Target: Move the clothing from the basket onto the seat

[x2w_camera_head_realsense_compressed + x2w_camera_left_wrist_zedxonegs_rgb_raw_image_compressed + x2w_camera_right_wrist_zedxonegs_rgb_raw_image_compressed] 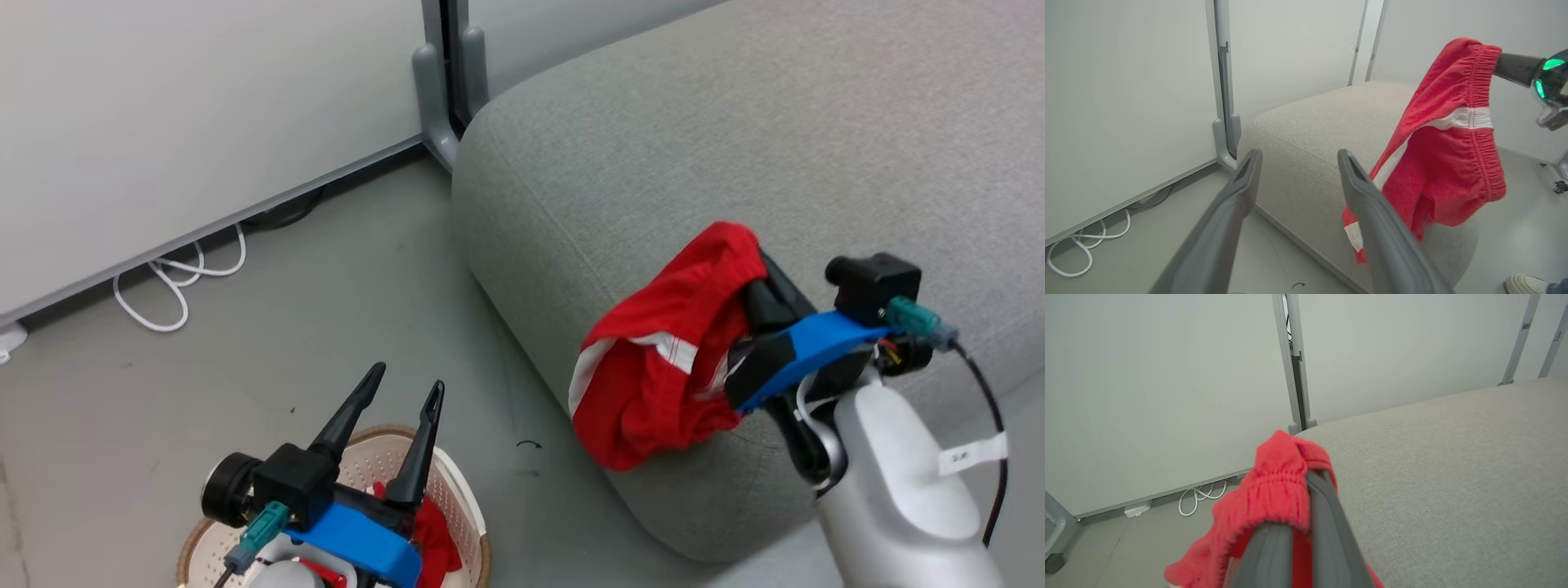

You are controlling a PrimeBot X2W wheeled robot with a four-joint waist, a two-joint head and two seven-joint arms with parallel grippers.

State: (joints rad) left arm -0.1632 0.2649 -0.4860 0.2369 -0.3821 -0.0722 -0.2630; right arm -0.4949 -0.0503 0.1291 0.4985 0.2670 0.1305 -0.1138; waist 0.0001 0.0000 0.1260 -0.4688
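Two red garments (661, 367) (433, 535), one basket (459, 488), one couch (735, 147)

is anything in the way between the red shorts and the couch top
Nothing visible is. The right pincer holds the red shorts by the waistband at the near corner of the couch, whose visible top is bare.

grey floor (326, 269) beneath basket (366, 456) and couch (735, 139)

Pale wall panels (204, 122) w/ grey post (431, 98); grey floor (326, 286), white cable (163, 327).
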